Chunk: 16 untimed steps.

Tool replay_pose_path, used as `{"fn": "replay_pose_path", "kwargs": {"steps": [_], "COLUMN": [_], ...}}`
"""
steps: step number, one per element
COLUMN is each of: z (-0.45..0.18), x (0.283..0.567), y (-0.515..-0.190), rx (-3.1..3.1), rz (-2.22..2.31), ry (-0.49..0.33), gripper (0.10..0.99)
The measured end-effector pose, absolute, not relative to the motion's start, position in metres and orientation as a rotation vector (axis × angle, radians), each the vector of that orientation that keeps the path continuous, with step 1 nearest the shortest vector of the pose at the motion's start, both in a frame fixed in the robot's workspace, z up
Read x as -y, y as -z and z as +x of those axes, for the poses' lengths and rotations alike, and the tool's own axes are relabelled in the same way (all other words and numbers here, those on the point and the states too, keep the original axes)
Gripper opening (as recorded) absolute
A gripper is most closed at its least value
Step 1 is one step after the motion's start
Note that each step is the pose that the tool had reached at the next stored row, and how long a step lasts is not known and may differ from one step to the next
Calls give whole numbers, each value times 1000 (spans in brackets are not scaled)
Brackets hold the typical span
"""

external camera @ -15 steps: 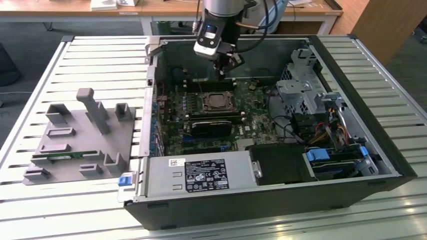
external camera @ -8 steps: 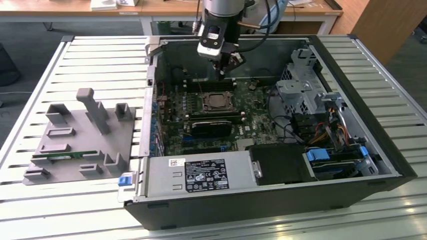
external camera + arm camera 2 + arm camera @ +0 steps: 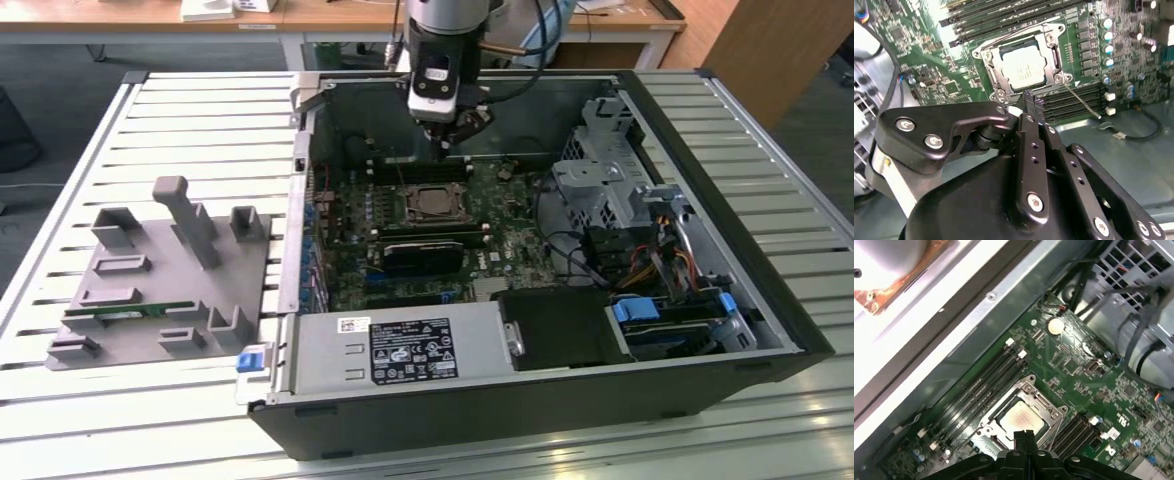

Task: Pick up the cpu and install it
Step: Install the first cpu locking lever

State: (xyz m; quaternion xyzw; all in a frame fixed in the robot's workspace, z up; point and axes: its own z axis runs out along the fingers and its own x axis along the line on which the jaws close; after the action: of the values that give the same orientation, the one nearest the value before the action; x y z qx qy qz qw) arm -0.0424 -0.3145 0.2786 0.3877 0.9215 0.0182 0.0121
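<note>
The cpu point(image 3: 434, 203) lies flat in its socket on the green motherboard point(image 3: 507, 240) inside the open computer case. Its silver-grey top plate is framed by the metal socket bracket in both wrist views point(image 3: 1021, 70) point(image 3: 1022, 420). My gripper point(image 3: 451, 140) hangs above the board, a little toward the case's back wall from the socket. Its black fingers point(image 3: 1029, 107) are pressed together, and nothing shows between them. In the first wrist view the gripper point(image 3: 1024, 436) has its tips over the near edge of the cpu.
A grey holder block point(image 3: 147, 280) with a green memory stick point(image 3: 120, 312) lies on the slatted table at the exterior view's left. Inside the case are a power supply point(image 3: 400, 350), a drive cage point(image 3: 607, 180), cables point(image 3: 661, 265), and memory slots point(image 3: 1074, 97) beside the socket.
</note>
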Motion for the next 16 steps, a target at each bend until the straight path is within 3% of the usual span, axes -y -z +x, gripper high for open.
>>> {"fn": "replay_pose_path", "kwargs": {"steps": [16], "z": [-42], "x": [315], "y": [-278], "rx": [-2992], "rz": [889], "ry": [-60], "gripper": [106]}}
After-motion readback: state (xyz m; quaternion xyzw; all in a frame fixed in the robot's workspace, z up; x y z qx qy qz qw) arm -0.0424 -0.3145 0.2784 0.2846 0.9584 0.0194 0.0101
